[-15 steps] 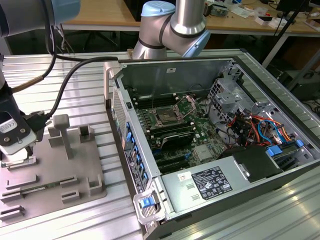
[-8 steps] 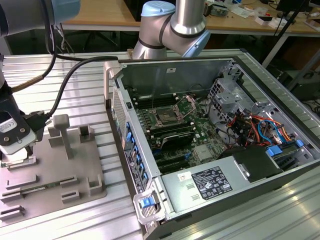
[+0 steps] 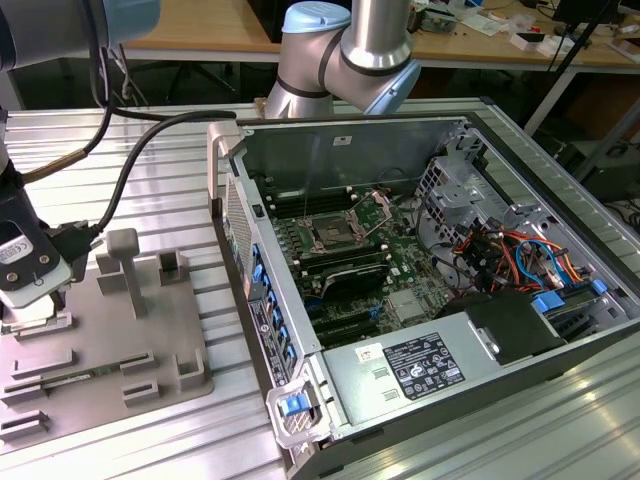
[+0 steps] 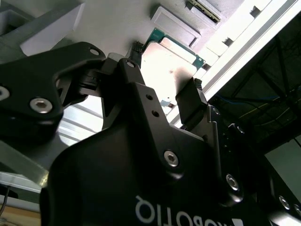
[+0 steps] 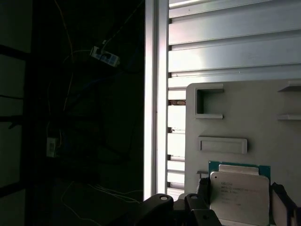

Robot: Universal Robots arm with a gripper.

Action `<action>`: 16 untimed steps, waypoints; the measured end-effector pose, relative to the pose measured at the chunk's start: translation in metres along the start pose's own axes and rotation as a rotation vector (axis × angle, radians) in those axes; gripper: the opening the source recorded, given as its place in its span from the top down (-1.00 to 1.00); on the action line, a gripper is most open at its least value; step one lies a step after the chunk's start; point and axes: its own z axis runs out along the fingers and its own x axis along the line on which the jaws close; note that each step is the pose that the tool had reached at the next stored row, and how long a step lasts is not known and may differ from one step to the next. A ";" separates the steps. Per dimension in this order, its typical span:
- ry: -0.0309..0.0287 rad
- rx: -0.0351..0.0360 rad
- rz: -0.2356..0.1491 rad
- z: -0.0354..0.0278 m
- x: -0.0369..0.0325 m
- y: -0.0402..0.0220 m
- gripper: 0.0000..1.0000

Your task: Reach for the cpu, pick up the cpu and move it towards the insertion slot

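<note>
A: Gripping seems done: the gripper (image 4: 164, 75) is closed on the cpu (image 5: 240, 197), with 1 finger (image 4: 190, 101) pressed on each of 2 opposite edges, as seen in both wrist views.
B: Where is the cpu found?
A: Over the grey tray (image 3: 150, 345), at the exterior view's left, well apart from the insertion slot (image 3: 330, 235) inside the open computer case (image 3: 480, 130). It is lifted off the tray.
B: How is this step done well?
A: The cpu should be kept level and not squeezed hard on its thin edges; the upright blocks (image 3: 125, 265) and the case wall (image 3: 235, 215) should be cleared.
B: And the surroundings?
A: A ribbed metal table (image 3: 150, 140) is seen below, and wooden desks (image 3: 190, 25) are seen behind.
</note>
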 end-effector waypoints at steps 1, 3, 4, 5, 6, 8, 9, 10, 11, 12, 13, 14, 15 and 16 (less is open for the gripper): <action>0.0001 0.0001 0.000 -0.0002 0.0000 -0.0001 -0.09; -0.0001 0.0000 0.000 -0.0003 0.0000 -0.0002 -0.09; -0.0001 -0.0001 0.000 -0.0003 0.0000 -0.0002 -0.09; 0.0000 0.0000 0.000 -0.0005 0.0000 -0.0002 -0.09; 0.0000 0.0000 0.000 -0.0007 0.0000 -0.0003 -0.09; -0.0001 -0.0001 0.000 -0.0010 0.0000 -0.0003 -0.09; 0.0001 0.0001 0.000 -0.0015 0.0001 -0.0004 -0.09; 0.0002 0.0001 0.000 -0.0021 0.0001 -0.0005 -0.09; 0.0000 0.0000 0.000 -0.0025 0.0001 -0.0005 -0.09; -0.0001 0.0000 0.000 -0.0030 0.0001 -0.0005 -0.09; -0.0001 0.0000 0.000 -0.0034 0.0001 -0.0005 -0.09; 0.0000 0.0000 0.000 -0.0039 0.0001 -0.0006 -0.09; 0.0000 0.0000 0.000 -0.0045 0.0001 -0.0006 -0.09; 0.0001 0.0001 0.000 -0.0051 0.0001 -0.0006 -0.09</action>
